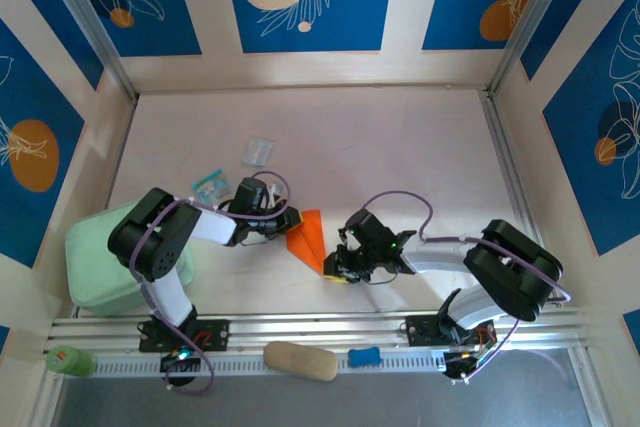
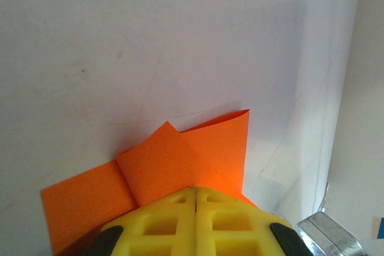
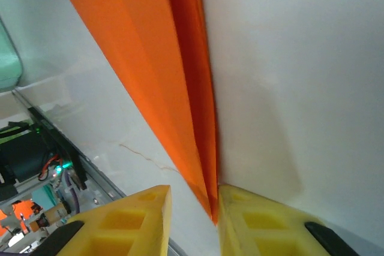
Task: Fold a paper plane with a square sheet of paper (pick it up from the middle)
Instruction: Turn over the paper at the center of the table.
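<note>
The orange paper lies on the white table between the two arms, folded into a narrow pointed shape. My left gripper is at its left edge. In the left wrist view the yellow fingers are shut tight together, their tips on the paper, whose flaps spread to both sides. My right gripper is at the paper's near tip. Its jaws stand apart. The pointed end of the paper lies between them against the right finger, with a gap to the left finger.
A mint green pad sits at the left by the left arm. A blue-and-white packet and a clear wrapper lie behind the left gripper. A beige oblong and a small blue piece rest on the near rail.
</note>
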Robot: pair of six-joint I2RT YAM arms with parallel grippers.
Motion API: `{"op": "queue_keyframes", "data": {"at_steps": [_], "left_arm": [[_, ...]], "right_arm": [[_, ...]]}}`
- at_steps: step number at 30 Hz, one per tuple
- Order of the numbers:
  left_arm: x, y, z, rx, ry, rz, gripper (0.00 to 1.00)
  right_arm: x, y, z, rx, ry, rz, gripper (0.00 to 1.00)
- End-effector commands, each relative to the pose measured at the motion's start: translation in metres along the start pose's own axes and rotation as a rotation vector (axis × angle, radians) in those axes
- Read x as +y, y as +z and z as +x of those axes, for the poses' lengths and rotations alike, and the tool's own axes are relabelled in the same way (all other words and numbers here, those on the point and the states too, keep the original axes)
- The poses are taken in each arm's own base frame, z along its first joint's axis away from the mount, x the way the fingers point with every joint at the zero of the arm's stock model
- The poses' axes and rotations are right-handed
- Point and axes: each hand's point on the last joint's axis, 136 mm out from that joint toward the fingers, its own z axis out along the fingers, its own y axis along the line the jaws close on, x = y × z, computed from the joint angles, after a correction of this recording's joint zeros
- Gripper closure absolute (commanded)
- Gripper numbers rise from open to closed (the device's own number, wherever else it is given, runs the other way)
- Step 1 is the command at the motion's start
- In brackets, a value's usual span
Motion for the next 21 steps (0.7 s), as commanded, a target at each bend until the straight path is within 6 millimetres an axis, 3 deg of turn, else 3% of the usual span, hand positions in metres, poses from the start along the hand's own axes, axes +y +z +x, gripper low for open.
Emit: {"op": "queue_keyframes", "data": {"at_steps": [1,11,21], "left_arm": [[0.022,-0.004,0.007,0.004,-0.048,-0.072,1.00],[0.017,-0.005,0.005,-0.002,-0.050,-0.061,1.00],[0.012,-0.008,0.004,-0.011,-0.058,-0.046,1.00]], "right_arm": [[0.016,0.000,-0.007,-0.022,-0.024,-0.057,0.74],[0.017,-0.011,-0.020,-0.083,-0.030,-0.100,0.73],[0.024,-0.009,-0.025,-0.081,-0.051,-0.143,0.79]]}}
